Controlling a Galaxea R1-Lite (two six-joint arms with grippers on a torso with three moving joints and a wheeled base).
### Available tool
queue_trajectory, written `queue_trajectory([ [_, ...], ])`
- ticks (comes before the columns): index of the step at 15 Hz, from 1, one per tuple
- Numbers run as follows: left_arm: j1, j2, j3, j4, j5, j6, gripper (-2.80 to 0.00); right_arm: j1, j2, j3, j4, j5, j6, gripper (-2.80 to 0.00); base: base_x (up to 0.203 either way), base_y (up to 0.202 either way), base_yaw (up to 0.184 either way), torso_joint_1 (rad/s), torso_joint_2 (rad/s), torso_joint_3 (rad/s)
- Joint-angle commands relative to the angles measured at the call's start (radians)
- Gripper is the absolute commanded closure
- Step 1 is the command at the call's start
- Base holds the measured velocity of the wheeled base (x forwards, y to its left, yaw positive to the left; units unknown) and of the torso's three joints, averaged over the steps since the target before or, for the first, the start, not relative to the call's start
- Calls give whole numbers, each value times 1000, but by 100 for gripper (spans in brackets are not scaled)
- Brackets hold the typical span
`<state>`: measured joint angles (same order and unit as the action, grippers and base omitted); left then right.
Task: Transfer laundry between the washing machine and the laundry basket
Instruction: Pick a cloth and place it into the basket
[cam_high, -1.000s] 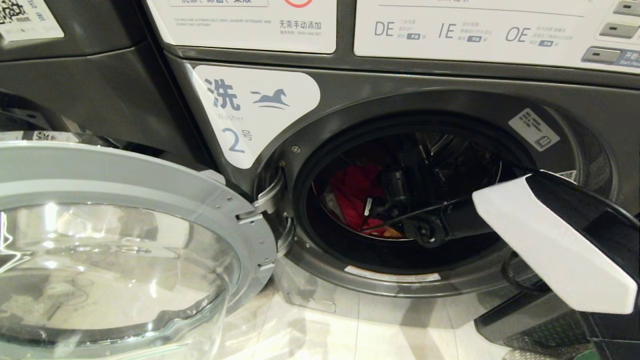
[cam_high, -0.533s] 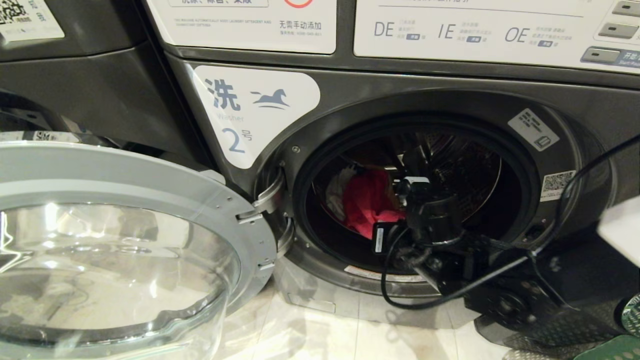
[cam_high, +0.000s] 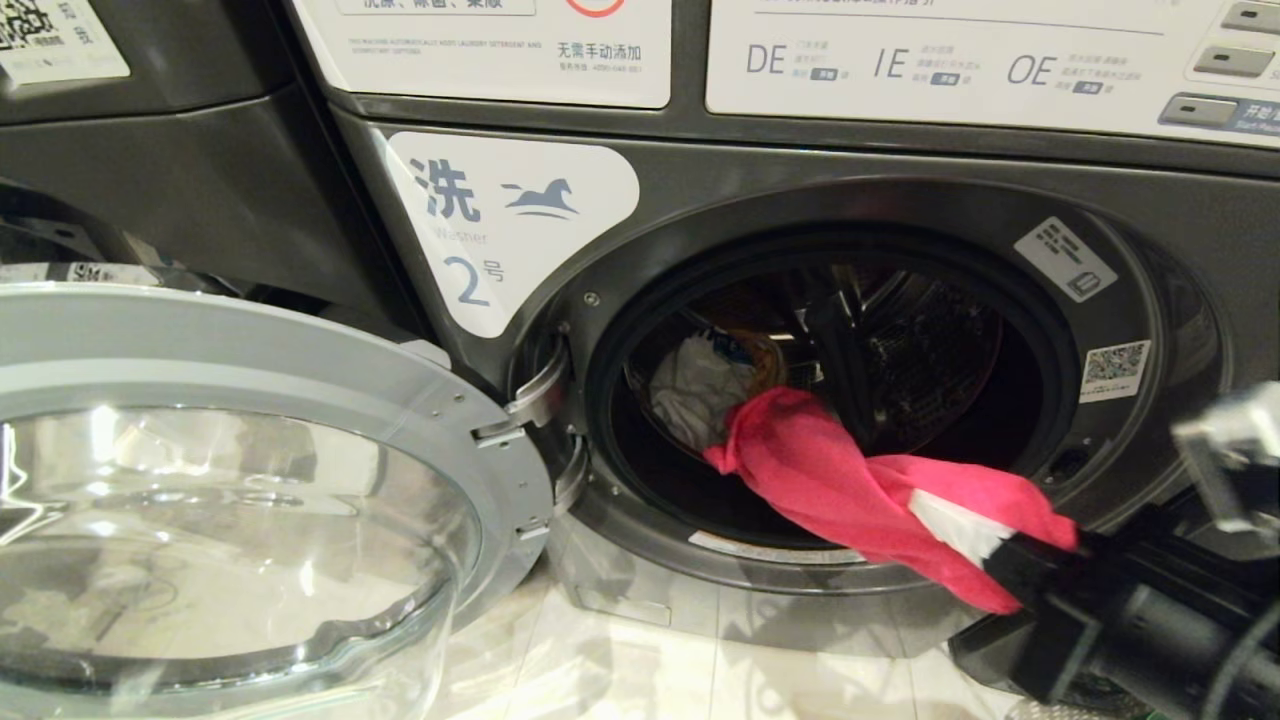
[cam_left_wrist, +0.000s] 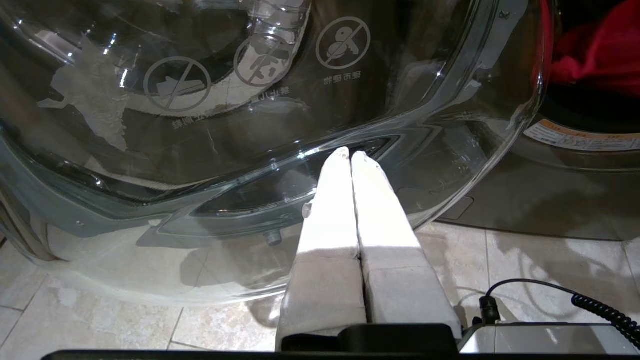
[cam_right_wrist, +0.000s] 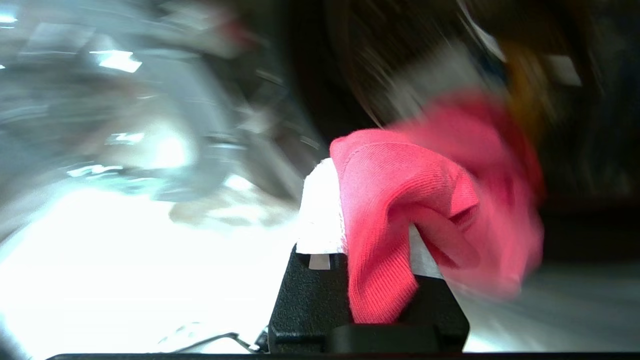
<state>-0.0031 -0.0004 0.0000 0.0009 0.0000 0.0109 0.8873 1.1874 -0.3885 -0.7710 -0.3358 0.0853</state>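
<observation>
The right gripper (cam_high: 985, 555), low at the right before the washing machine (cam_high: 900, 190), is clamped on a pink garment (cam_high: 830, 480) stretching from its fingers leftward into the drum. The left gripper (cam_left_wrist: 350, 155), fingers together, hangs by the open door (cam_left_wrist: 210, 165).

Left gripper (cam_left_wrist: 350, 156) fingers pressed together, tips near open washer door (cam_left_wrist: 240, 165) glass rim. Red laundry (cam_left_wrist: 595, 55) in drum opening. Coiled cable (cam_left_wrist: 600, 310) over tiled floor (cam_left_wrist: 540, 260).
</observation>
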Motion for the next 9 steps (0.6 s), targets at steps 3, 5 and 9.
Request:
queue_trajectory([
  [3, 0, -1, 0, 1, 0, 0, 0, 104, -434, 116, -5, 139, -175, 0, 0, 0, 0, 0, 0, 0],
  [5, 0, -1, 0, -1, 0, 0, 0, 152, -577, 122, 20, 201, -294, 0, 0, 0, 0, 0, 0, 0],
  [9, 0, -1, 0, -1, 0, 0, 0, 197, -812, -30, 191, 215, -429, 0, 0, 0, 0, 0, 0, 0],
])
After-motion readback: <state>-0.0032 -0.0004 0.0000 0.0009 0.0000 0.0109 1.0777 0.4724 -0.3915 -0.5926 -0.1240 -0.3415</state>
